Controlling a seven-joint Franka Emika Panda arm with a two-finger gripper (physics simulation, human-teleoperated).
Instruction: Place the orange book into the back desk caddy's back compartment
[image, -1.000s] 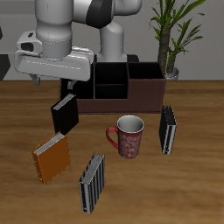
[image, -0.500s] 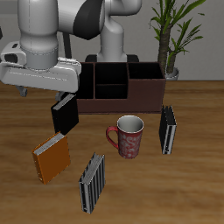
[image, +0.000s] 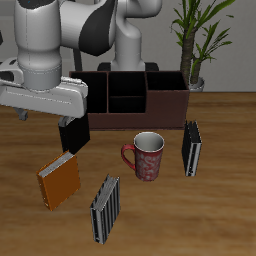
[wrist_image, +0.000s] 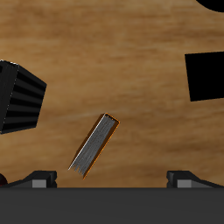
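Orange book (image: 59, 181) not yet grasped
End effector (image: 45, 108) is held above it with fingers apart, empty; spine is seen running diagonally.

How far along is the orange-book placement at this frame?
Nothing placed yet: the orange book stands on the table, untouched, apart from the back desk caddy. In hand: the gripper hangs above the book, holding nothing; the wrist view shows the book below. Left: grasp, lift, carry, insert into the back compartment.

The orange book (wrist_image: 94, 144) stands edge-on and tilted on the wooden table (wrist_image: 114, 52). A striped book (wrist_image: 17, 96) and a black book (wrist_image: 206, 74) lie near it.
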